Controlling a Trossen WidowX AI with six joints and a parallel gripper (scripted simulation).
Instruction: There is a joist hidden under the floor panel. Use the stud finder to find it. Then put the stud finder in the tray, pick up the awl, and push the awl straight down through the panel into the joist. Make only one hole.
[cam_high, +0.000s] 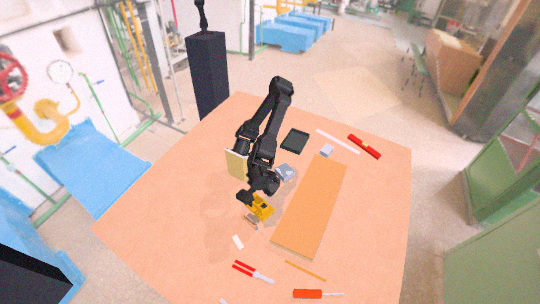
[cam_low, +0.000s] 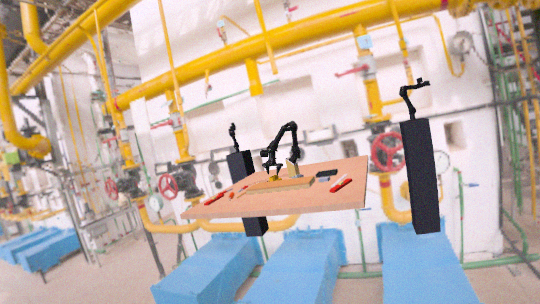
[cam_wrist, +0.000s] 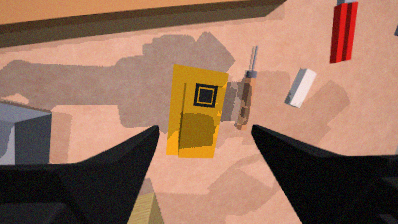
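One stud finder (cam_wrist: 196, 111) lies flat on your table (cam_wrist: 100, 165), jaws spread wide and empty above it, aligned for a top-down grasp; awl (cam_wrist: 245, 97) lies just beside

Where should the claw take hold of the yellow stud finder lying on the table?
Come straight down on the stud finder and close across its narrow width. It lies flat, and the open claw already straddles its near end. The awl lies close beside one long edge, so center carefully.

Bright, even light overhead. Soft layered shadows on the table (cam_high: 165, 235) under the arm. Top and exterior views hazy, backgrounds blurred; wrist view sharper, blocky. No glare.
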